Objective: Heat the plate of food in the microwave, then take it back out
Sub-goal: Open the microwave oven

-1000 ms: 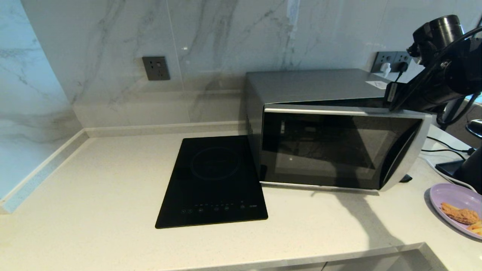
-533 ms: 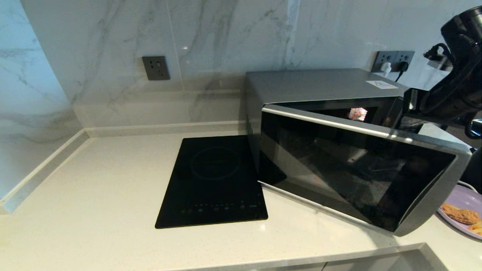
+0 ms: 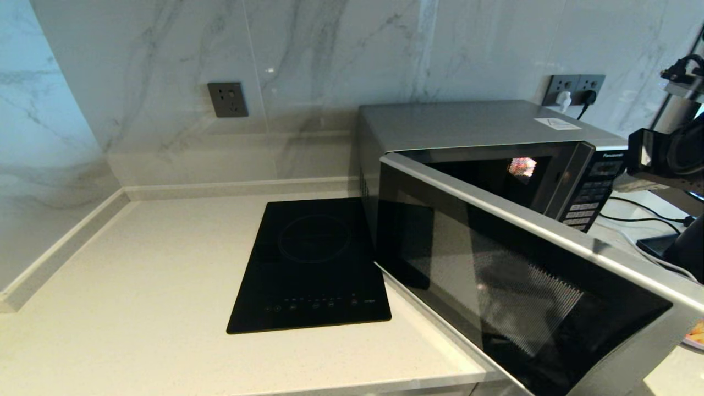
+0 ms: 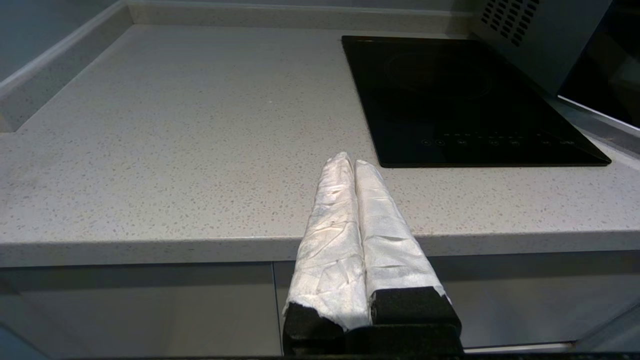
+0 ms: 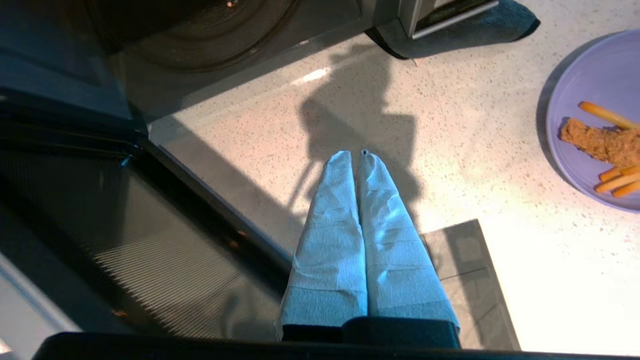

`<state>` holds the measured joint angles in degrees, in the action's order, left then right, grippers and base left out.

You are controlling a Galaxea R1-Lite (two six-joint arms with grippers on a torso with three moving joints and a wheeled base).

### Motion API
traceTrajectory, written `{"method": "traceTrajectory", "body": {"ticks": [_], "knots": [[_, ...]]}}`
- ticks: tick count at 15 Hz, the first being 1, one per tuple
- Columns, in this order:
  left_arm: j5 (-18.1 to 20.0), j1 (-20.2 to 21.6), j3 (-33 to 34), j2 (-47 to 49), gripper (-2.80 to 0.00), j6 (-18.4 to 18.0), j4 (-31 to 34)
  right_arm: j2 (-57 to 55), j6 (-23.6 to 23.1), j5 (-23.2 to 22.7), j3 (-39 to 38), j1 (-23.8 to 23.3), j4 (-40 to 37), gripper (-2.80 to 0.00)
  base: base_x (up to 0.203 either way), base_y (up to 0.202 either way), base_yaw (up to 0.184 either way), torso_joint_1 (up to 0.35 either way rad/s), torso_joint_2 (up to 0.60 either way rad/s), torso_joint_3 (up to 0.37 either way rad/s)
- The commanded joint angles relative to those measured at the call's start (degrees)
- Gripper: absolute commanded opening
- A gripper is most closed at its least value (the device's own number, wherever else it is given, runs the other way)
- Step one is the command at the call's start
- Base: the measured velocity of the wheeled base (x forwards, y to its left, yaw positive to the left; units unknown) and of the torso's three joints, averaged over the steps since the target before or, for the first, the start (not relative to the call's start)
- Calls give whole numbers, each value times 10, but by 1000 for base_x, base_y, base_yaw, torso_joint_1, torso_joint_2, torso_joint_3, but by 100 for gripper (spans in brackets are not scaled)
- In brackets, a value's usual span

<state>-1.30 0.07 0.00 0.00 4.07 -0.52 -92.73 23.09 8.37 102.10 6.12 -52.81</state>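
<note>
The silver microwave stands at the back right of the counter. Its dark glass door is swung wide open toward me, and the lit cavity and black button panel show. In the head view the door hides the lilac plate of food except a sliver. The right wrist view shows the plate on the counter with fries and a breaded piece. My right gripper hovers shut and empty over bare counter between the door and the plate. My left gripper is shut and parked before the counter's front edge.
A flat black induction hob lies left of the microwave. Wall sockets with plugs and cables sit behind the microwave at the right. The open door reaches past the counter's front edge. My right arm hangs at the far right.
The microwave door has swung from slightly ajar to wide open. My right arm has drawn back to the right, away from the door's top edge. The door now covers most of the plate.
</note>
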Motion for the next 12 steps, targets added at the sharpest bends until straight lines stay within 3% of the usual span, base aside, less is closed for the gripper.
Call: {"method": "traceTrajectory", "body": {"ticks": [1,4,6,12], "knots": [[0,0,0,1,-280,1,0,37,1,2,-31,-1,-2,-280,0,0,0,0,0,0],[0,0,0,1,-280,1,0,52,1,9,-54,-39,0,-280,0,0,0,0,0,0],[0,0,0,1,-280,1,0,52,1,9,-54,-93,1,-280,0,0,0,0,0,0],[0,0,0,1,-280,1,0,-11,2,-16,-70,-338,39,-280,0,0,0,0,0,0]]}}
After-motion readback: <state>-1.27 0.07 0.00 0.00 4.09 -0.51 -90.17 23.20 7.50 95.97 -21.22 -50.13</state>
